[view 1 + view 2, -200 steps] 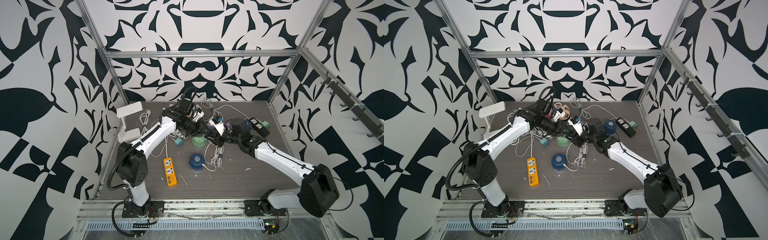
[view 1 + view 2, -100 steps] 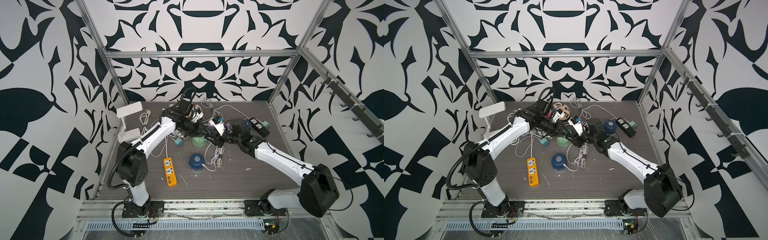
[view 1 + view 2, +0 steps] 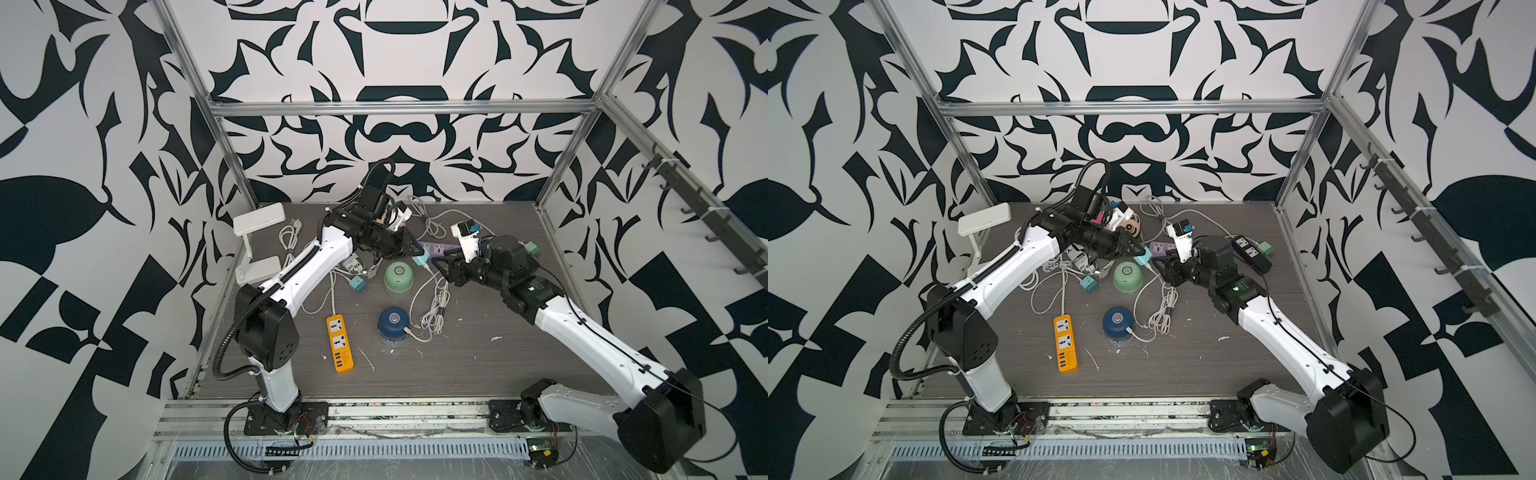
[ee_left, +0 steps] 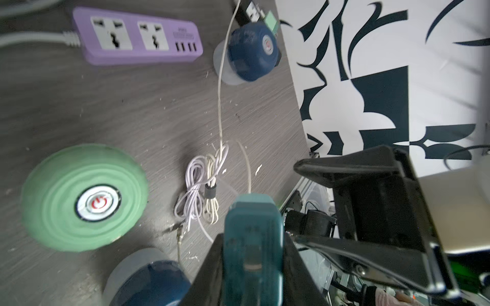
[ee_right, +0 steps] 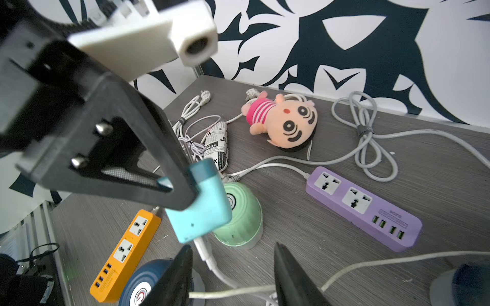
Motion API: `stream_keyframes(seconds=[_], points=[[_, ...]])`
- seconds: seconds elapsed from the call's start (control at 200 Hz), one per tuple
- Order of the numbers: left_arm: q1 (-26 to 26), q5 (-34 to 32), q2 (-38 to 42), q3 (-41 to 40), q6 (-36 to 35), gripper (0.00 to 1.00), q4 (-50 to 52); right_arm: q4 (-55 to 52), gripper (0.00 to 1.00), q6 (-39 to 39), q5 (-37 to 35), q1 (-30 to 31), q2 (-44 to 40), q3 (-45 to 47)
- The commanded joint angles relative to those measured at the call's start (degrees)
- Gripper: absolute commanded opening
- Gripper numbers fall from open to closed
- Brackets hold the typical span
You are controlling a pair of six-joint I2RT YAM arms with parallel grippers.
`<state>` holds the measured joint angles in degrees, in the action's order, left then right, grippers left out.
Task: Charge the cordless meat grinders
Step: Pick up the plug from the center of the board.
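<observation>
Firmly, the left gripper (image 4: pixel 252 267) is pinching the teal adapter (image 5: pixel 201 212), the right gripper (image 5: pixel 232 247) with jaws spread nearby; it should be entering the purple strip (image 5: pixel 384 212) socket squarely.

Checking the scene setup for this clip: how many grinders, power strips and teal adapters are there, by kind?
Grinders: 3, one green, two blue
Strips: 3, orange, purple, black
Adapters: 3, one in the left gripper, two loose
Total: 9
</observation>
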<state>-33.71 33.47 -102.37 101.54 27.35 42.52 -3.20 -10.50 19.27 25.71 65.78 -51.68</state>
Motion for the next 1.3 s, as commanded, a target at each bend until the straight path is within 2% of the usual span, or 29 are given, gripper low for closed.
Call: stream_keyframes(seconds=[0.0,0.165,0.3,0.34,0.43,0.53,0.59,0.715,0.805,0.935,1.0,1.11,1.295], points=[[0.1,-0.6,-0.7,6.1,-2.1,0.0,2.4,0.1,0.54,-2.5,0.9,-1.6,-0.9,-0.2],[0.1,3.3,-1.3,11.2,-2.6,0.0,1.3,3.2,0.56,-5.4,4.2,-4.7,-3.9,1.5],[-0.9,2.5,0.6,13.5,-5.3,0.0,-0.6,4.3,0.58,-5.6,4.8,-5.7,-8.0,2.6],[-1.9,1.2,2.5,11.9,-6.9,0.0,-3.0,4.3,0.58,-5.4,4.8,-5.8,-9.4,2.9],[-4.0,-6.1,5.8,3.8,-7.0,0.0,-10.1,4.0,0.59,-5.3,4.2,-6.2,-11.8,3.5],[-4.1,-9.6,0.8,4.7,-6.9,0.0,-2.3,3.3,0.6,-5.3,3.4,-6.5,-12.7,3.8],[-4.3,-8.6,-1.0,5.1,-6.8,0.0,-0.2,2.7,0.6,-5.6,3.9,-6.5,-12.4,3.7],[-5.0,-7.3,2.9,-4.3,-2.2,0.0,-11.2,2.7,0.6,-6.6,5.7,-6.5,-11.3,3.7],[-5.0,-7.2,4.6,-6.9,-0.7,0.0,-13.1,2.8,0.6,-7.1,4.1,-6.6,-10.6,4.3],[-4.9,-7.2,5.7,-8.9,-0.6,0.0,-13.1,-1.5,0.49,-11.7,-4.2,-6.9,-7.8,3.9],[-5.0,-7.4,6.5,-10.6,-0.4,0.0,-13.7,-3.8,0.47,-15.2,-6.6,-7.0,-6.1,3.9],[-5.0,-7.2,7.2,-13.0,0.1,0.0,-14.8,-2.6,0.48,-22.2,-4.1,-7.0,-3.0,5.1],[-5.0,-6.6,7.5,-14.7,0.9,0.0,-16.0,5.6,0.48,-31.2,1.6,-7.0,3.1,7.5]])
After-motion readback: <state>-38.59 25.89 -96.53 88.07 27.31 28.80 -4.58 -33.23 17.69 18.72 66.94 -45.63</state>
